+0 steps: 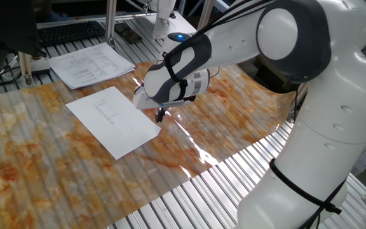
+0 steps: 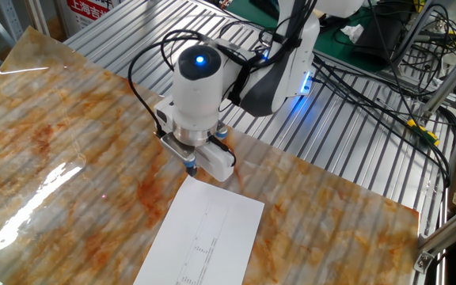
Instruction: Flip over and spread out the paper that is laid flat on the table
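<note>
On the orange-and-grey marbled cover of the table (image 1: 56, 172) we see the paper (image 1: 113, 119) lying flat, a white sheet with its faintly printed face up, a few short lines of text running along its middle. In the other fixed view the same sheet (image 2: 204, 233) reaches from the lower edge of the frame up toward the arm. Just off the paper's nearest corner hangs the gripper (image 1: 160, 115), its dark fingertips pointing straight down and standing low over the marbled sheet beside the paper's edge; we cannot tell whether they touch the surface. From the other side the gripper (image 2: 191, 167) shows only a single dark tip under its white housing, so we cannot tell whether the fingers are spread or pressed together. Farther back on the table, near the bare metal slats, lies a stack of densely printed pages (image 1: 91, 64), just behind the sheet, with a black keyboard (image 1: 72, 30) behind it.
</note>
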### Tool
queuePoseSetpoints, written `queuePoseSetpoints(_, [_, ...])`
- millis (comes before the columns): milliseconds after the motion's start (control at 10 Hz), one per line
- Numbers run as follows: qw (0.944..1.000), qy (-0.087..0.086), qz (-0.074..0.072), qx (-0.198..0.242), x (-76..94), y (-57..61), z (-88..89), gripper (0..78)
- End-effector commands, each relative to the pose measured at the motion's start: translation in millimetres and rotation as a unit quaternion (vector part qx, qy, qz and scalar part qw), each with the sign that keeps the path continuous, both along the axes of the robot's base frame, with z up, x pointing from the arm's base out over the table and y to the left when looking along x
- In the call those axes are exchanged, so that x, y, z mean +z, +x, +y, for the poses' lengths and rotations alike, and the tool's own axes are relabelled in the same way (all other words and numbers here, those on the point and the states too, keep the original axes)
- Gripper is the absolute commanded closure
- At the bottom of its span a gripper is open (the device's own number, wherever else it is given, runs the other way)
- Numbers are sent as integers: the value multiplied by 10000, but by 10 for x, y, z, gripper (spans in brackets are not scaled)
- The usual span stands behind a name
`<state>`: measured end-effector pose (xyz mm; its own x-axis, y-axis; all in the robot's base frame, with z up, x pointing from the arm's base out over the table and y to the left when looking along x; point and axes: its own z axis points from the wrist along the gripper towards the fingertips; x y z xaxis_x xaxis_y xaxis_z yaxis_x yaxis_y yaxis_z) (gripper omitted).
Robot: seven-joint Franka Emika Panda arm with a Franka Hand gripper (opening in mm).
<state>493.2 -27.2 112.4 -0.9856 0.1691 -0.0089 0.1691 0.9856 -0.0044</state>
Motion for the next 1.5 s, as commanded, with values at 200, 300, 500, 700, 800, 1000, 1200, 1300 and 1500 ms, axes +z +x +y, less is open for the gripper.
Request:
queuePoseSetpoints(200, [10000, -2, 9, 13, -29, -2, 0, 1])
queuePoseSetpoints(300, [10000, -2, 9, 13, -29, -2, 0, 1])
queuePoseSetpoints(500, [10000, -2, 9, 13, -29, -2, 0, 1])
queuePoseSetpoints(700, [10000, -2, 9, 13, -29, -2, 0, 1])
queuePoseSetpoints(800, [10000, -2, 9, 13, -29, -2, 0, 1])
queuePoseSetpoints(1000, [10000, -2, 9, 13, -29, -2, 0, 1])
queuePoseSetpoints(1200, [10000, -2, 9, 13, -29, -2, 0, 1])
queuePoseSetpoints(1300, [10000, -2, 9, 13, -29, -2, 0, 1])
queuePoseSetpoints(1500, [9996, 207, -203, -54, -563, -133, -71, 1])
